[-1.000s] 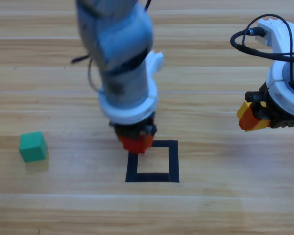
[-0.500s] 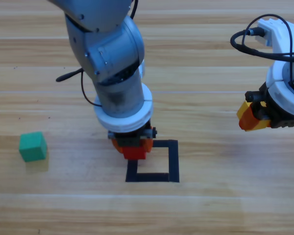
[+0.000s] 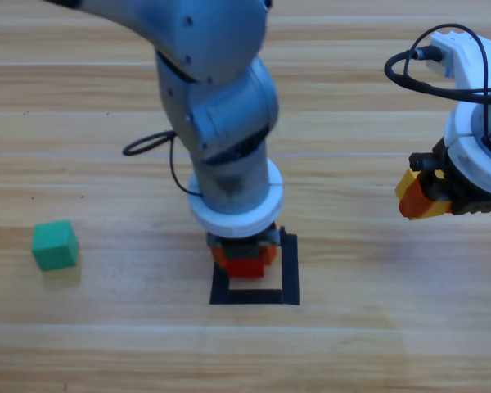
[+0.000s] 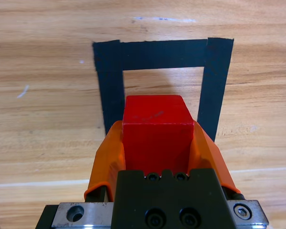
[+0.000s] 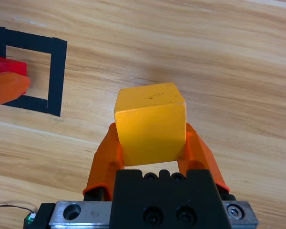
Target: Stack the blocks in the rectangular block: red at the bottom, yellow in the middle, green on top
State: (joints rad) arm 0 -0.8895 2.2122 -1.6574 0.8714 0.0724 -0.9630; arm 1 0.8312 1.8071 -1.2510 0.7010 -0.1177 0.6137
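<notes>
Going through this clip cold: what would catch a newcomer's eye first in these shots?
First, the big grey left arm reaching down the middle, its left gripper shut on the red cube over the black tape square. Next, the right gripper at the right edge, holding the yellow cube clear of the table. Last, the teal-green cube sitting alone at far left on the wooden table.

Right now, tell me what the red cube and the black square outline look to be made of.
Red cube: probably painted wood, matte, with faint scuffs on its top face; the left end effector grips it. Black outline: flat matte tape, with overlapping strips visible at its corners.
</notes>
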